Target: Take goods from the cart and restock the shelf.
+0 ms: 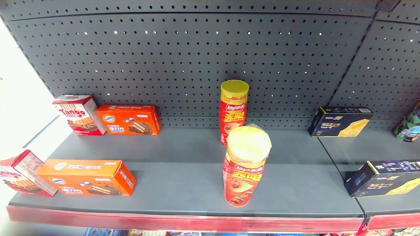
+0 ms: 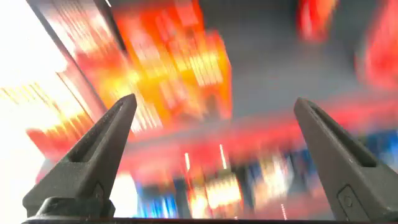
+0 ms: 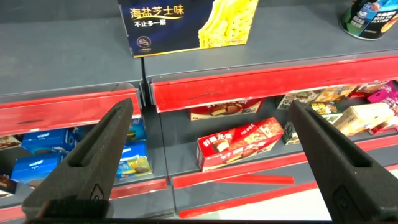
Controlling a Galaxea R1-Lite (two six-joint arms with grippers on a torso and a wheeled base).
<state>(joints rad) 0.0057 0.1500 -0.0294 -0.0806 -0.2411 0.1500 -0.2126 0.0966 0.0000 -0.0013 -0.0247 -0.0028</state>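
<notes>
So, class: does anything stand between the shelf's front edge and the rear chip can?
Yes. The front chip can stands upright just in front of the rear chip can, covering its lower part in the head view. The shelf to either side of it looks open.

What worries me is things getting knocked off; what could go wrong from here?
The front chip can stands tall near the shelf's front lip; an arm placing goods beside it could tip it off. The red wafer box at the shelf's left end sits tilted by the edge; a nudge might drop it.
</notes>
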